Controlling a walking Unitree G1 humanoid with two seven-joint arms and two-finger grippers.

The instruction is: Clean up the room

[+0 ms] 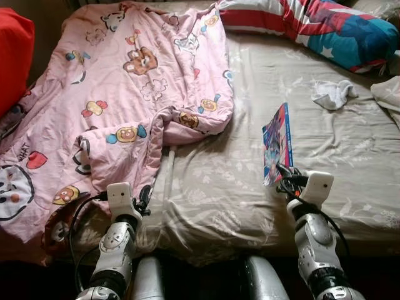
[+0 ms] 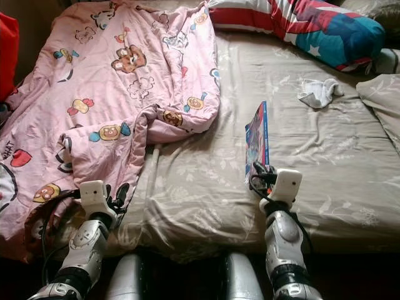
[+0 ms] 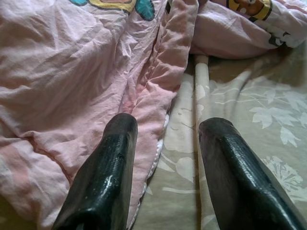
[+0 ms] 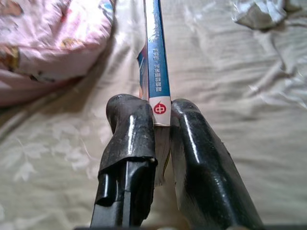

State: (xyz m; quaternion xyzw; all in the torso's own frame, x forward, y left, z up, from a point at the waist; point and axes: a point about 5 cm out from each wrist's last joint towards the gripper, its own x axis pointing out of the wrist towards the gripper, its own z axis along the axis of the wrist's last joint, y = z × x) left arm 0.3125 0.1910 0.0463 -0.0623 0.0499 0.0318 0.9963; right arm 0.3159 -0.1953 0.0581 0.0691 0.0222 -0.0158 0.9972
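While right gripper jaws clamp the blue book upright on the bed | left gripper jaws apart at pink quilt edge

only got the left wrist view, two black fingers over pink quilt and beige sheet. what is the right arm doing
Observer: The right gripper is shut on a blue book, holding it on edge above the bed sheet.
Operator: anything else loose on the bed
Observer: A crumpled white cloth lies on the sheet further up, near a red, white and blue pillow.
Operator: how far does the quilt go
Observer: The pink cartoon quilt covers the robot's left half of the bed, bunched along its inner edge; the left gripper is open at its near edge.
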